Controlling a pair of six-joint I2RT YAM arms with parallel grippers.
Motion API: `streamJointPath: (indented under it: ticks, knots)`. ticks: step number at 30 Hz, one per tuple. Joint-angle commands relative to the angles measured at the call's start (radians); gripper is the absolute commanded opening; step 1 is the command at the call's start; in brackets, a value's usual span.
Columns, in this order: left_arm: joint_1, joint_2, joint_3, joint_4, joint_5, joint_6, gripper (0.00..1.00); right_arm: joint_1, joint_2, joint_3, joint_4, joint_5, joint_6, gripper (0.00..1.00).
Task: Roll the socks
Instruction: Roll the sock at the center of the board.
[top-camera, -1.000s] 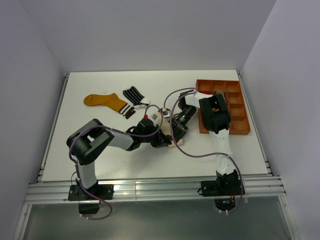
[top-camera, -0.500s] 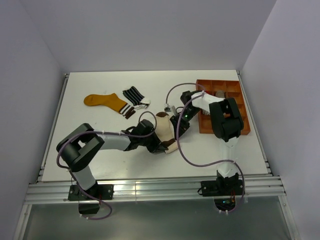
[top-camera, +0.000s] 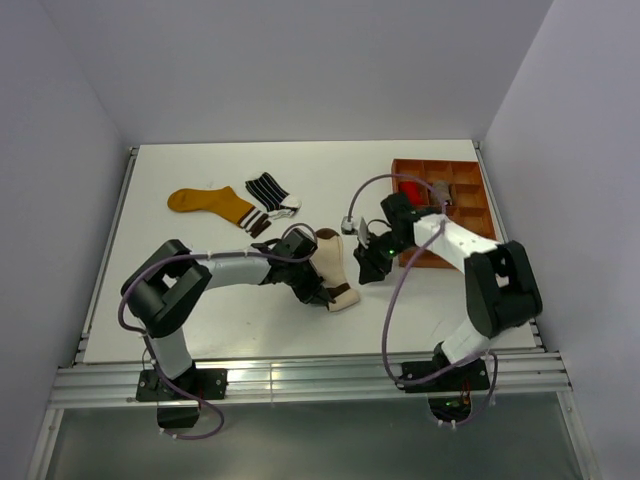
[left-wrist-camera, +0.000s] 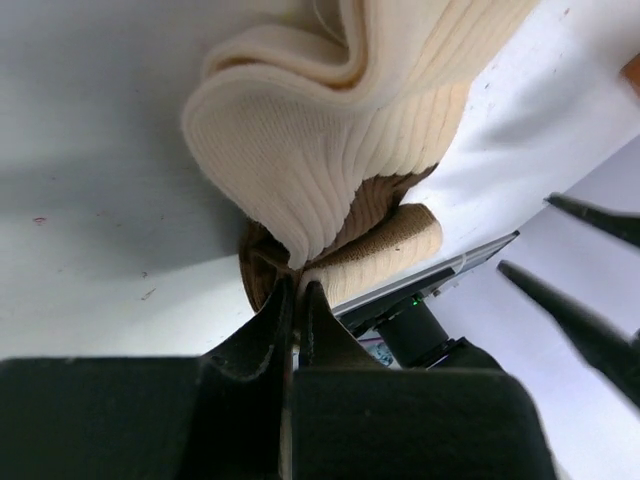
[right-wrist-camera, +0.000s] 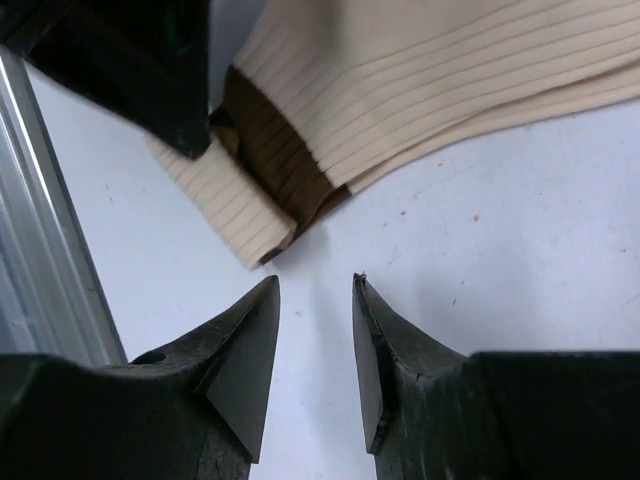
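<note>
Cream sock (top-camera: 330, 258) with brown band, pinched by the left gripper (left-wrist-camera: 297, 292); the right gripper (right-wrist-camera: 314, 285) has let go and drawn back rightward, jaws parted, empty.

Cream sock (left-wrist-camera: 330, 130) (brown-edged) in pinched jaws

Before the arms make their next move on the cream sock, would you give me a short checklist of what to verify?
1. Left gripper holds the cream sock: ok, jaws shut on its brown-banded end.
2. Right gripper free to take hold: ok, open, nothing between its fingers, tips apart from the sock.
3. Sock rolled up: not ok, it lies loosely folded on the table.
4. Other socks out of the way: ok, the mustard sock and black striped sock lie apart, far left.
5. Free compartment in the tray: ok, empty ones show, though the right arm hides part of it.
</note>
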Motion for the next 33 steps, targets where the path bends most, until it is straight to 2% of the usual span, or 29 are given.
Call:
streamJointPath:
  ticks: [1, 4, 9, 14, 17, 20, 27, 33]
  knots:
    - [0.021, 0.013, 0.059, -0.118, 0.009, 0.008, 0.00, -0.002, -0.155, -0.113, 0.179, 0.009, -0.079, 0.44]
    - [0.033, 0.040, 0.080, -0.142, 0.021, 0.010, 0.00, 0.014, -0.266, -0.210, 0.239, 0.010, -0.141, 0.47]
    - [0.033, 0.083, 0.093, -0.150, 0.042, 0.007, 0.00, 0.090, -0.416, -0.362, 0.391, 0.076, -0.152, 0.50]
    - [0.035, 0.103, 0.100, -0.168, 0.041, 0.004, 0.00, 0.300, -0.556, -0.506, 0.604, 0.292, -0.139, 0.53]
    - [0.033, 0.097, 0.093, -0.162, 0.039, -0.001, 0.00, 0.413, -0.570, -0.575, 0.704, 0.374, -0.148, 0.57]
    - [0.035, 0.096, 0.091, -0.159, 0.042, -0.001, 0.00, 0.471, -0.556, -0.592, 0.725, 0.417, -0.159, 0.58]
    - [0.035, 0.108, 0.102, -0.152, 0.052, 0.008, 0.00, 0.542, -0.489, -0.609, 0.793, 0.506, -0.185, 0.57]
    - [0.038, 0.118, 0.105, -0.142, 0.065, 0.011, 0.00, 0.558, -0.435, -0.595, 0.761, 0.527, -0.188, 0.53]
